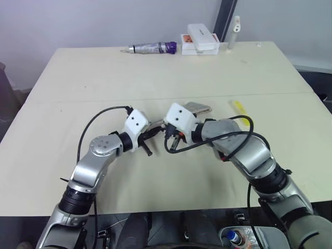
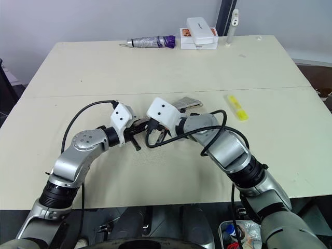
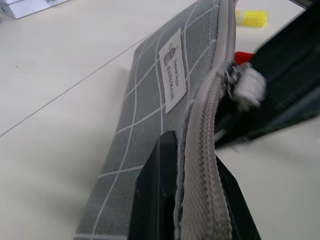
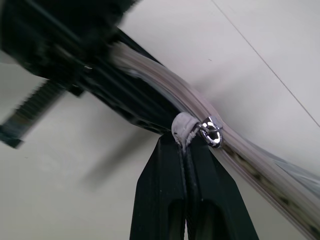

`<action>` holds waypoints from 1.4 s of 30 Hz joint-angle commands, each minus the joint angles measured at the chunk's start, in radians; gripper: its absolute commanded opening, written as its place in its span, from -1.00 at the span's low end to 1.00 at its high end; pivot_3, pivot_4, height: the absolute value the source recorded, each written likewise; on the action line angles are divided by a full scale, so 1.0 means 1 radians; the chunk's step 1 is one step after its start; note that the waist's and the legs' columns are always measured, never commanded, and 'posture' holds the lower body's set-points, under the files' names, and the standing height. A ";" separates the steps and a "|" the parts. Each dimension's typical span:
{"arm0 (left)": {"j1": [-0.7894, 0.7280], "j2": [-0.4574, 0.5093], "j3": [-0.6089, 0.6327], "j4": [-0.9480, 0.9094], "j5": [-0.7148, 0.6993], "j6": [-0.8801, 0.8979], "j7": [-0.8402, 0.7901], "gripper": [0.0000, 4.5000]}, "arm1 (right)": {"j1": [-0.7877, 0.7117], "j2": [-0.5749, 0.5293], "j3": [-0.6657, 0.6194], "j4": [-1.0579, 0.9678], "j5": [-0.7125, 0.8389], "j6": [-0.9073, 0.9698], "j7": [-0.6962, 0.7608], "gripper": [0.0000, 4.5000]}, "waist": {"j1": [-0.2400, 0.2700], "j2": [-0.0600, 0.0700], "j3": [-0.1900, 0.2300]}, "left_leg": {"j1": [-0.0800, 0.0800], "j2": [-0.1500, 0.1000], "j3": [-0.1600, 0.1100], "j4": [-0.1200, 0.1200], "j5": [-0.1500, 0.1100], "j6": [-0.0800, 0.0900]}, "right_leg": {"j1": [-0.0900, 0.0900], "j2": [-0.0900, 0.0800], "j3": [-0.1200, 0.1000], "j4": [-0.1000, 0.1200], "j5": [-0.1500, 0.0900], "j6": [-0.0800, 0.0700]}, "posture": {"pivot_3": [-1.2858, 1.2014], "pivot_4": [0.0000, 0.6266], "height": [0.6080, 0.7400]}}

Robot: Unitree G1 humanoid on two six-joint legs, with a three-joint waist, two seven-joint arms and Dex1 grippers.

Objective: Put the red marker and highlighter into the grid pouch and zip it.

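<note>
**Zipper pull held, highlighter outside**

You see the left gripper (image 3: 195, 200) clamped on the grid pouch (image 3: 150, 105) edge, the right gripper (image 4: 186, 150) pinching its pull tab (image 4: 182, 127). The zipper runs lengthwise between them. The highlighter (image 2: 237, 107) lies on the table (image 1: 155, 67), nearer your right arm.

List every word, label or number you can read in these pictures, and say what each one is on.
"HANDMADE": on the small white label sewn to the grid pouch, running along the label's length.
The smaller line and little emblem above it on that label: too small to read.
Print on the white boxes at the far edge of the table: too small to read.
Purple-capped tube: no legible text.
</note>
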 commanded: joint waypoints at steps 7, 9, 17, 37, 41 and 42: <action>-0.054 -0.045 0.017 0.006 0.011 -0.012 0.049 -1.00 | -0.003 -0.030 -0.059 -0.079 0.049 -0.032 0.083 -0.36 | 0.004 0.000 0.000 | 0.000 0.000 0.000 0.000 0.000 0.000 | 0.000 0.000 0.000 0.000 0.000 0.000 | 0.03 -0.52 1.00; -0.059 -0.044 0.022 0.014 0.011 -0.013 0.049 -1.00 | 0.010 -0.077 -0.106 -0.093 0.040 -0.044 0.083 0.10 | 0.007 0.000 0.000 | 0.000 -0.001 0.000 0.000 0.000 0.000 | 0.000 -0.001 0.000 0.000 0.000 0.000 | 0.03 -0.52 1.00; -0.102 -0.018 0.042 0.119 0.045 -0.135 0.036 -1.00 | 0.139 -0.285 -0.459 -0.180 0.122 0.158 0.085 0.78 | 0.025 0.000 0.000 | 0.000 0.000 0.000 0.000 0.000 0.000 | 0.001 -0.001 0.000 -0.002 0.000 0.000 | 0.03 -0.52 1.00; -0.181 -0.015 -0.019 0.416 0.251 -0.550 0.036 -1.00 | 0.518 -0.136 -0.671 -0.244 0.156 0.453 -0.146 -0.01 | 0.028 0.000 0.000 | 0.001 -0.001 0.000 0.000 0.000 0.000 | 0.003 0.001 0.000 -0.003 0.000 0.000 | 0.03 -0.52 1.00; -0.180 -0.025 -0.012 0.423 0.252 -0.551 0.043 -1.00 | 0.497 -0.223 -0.639 -0.244 0.160 0.381 -0.116 -0.84 | 0.027 0.000 0.000 | 0.001 -0.001 0.000 0.000 0.000 0.000 | 0.003 0.001 0.000 -0.003 0.000 0.000 | 0.03 -0.52 1.00; -0.181 -0.026 -0.011 0.425 0.252 -0.551 0.043 -1.00 | 0.495 -0.255 -0.625 -0.246 0.155 0.348 -0.105 -0.84 | 0.027 0.000 0.000 | 0.001 -0.001 0.000 0.000 0.000 0.000 | 0.003 0.001 0.000 -0.002 0.000 0.000 | 0.03 -0.52 1.00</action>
